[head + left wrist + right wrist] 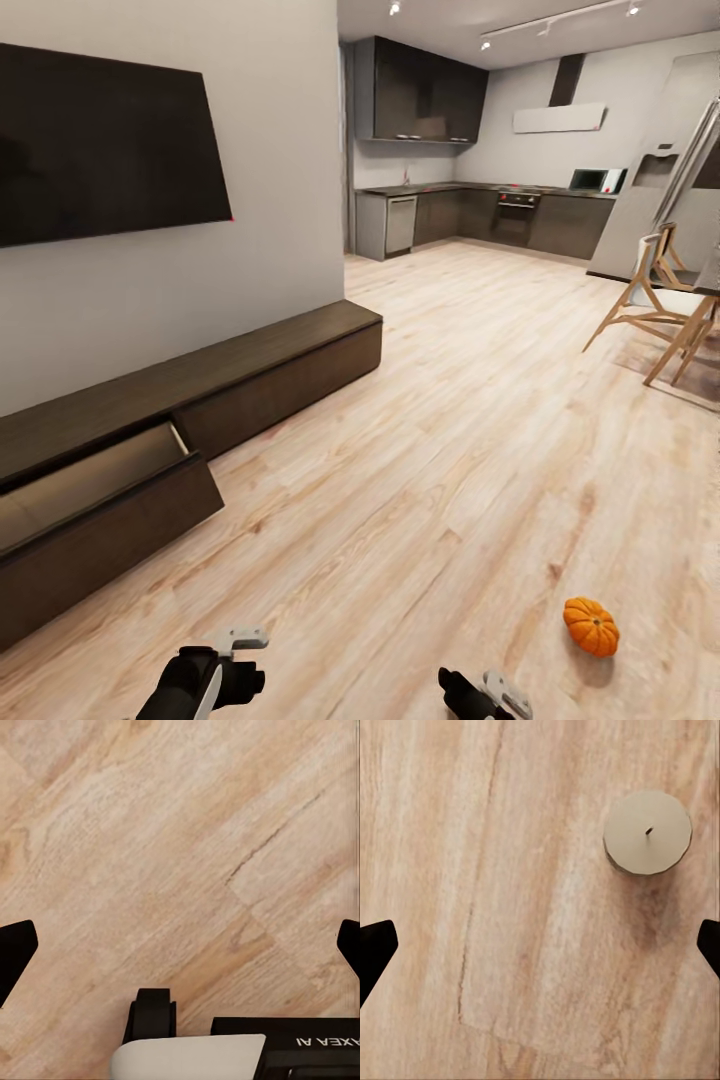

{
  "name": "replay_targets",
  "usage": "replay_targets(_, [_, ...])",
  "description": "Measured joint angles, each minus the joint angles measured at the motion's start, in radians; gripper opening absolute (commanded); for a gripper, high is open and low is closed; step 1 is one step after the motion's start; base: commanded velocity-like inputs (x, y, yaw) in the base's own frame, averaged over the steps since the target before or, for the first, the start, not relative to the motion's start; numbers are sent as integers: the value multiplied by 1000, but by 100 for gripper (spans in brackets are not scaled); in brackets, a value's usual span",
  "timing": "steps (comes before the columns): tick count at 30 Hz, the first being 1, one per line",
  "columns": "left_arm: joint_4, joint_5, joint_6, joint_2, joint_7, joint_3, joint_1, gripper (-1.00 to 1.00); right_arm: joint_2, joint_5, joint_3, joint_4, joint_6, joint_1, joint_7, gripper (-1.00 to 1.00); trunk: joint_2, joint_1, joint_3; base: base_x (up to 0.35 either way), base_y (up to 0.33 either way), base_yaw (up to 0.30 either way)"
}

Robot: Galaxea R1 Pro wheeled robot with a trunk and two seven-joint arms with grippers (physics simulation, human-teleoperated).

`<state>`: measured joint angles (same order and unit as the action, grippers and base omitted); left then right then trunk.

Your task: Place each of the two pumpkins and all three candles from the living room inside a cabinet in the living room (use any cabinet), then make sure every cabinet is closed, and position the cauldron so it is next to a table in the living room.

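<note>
Both grippers, left [180, 945] and right [540, 945], hung open over bare floor [420, 480]; a pumpkin [591, 626] sat lower right, a candle [647, 832] stood upright, and the cabinet [270, 370] had a drawer [100, 500] pulled out at left.

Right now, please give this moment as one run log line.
left gripper: open, empty | right gripper: open above floor, candle standing | pumpkin: on floor | cabinet: one drawer open

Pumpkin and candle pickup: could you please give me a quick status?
Both grippers open, empty. Pumpkin on the floor, front right. One candle below the right gripper. Cabinet drawer open. Path clear.
</note>
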<state>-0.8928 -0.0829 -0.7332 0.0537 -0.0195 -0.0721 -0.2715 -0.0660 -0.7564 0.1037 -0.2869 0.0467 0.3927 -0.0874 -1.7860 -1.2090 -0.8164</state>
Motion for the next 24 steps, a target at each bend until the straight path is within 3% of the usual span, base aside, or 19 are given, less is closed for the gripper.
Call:
replay_targets(7, [0, 0, 1, 1, 1, 1, 0, 100, 1, 2, 1, 2, 2, 0, 0, 100, 0, 0, 0, 3, -101, 0])
replay_targets(15, [0, 0, 2, 0, 1, 2, 0, 100, 1, 73, -2, 14, 2, 0, -2, 100, 0, 0, 0, 144, -58, 0])
replay_targets(24, [0, 0, 2, 2, 1, 3, 0, 100, 1, 84, -2, 15, 35, 0, -3, 100, 0, 0, 0, 100, -70, 0])
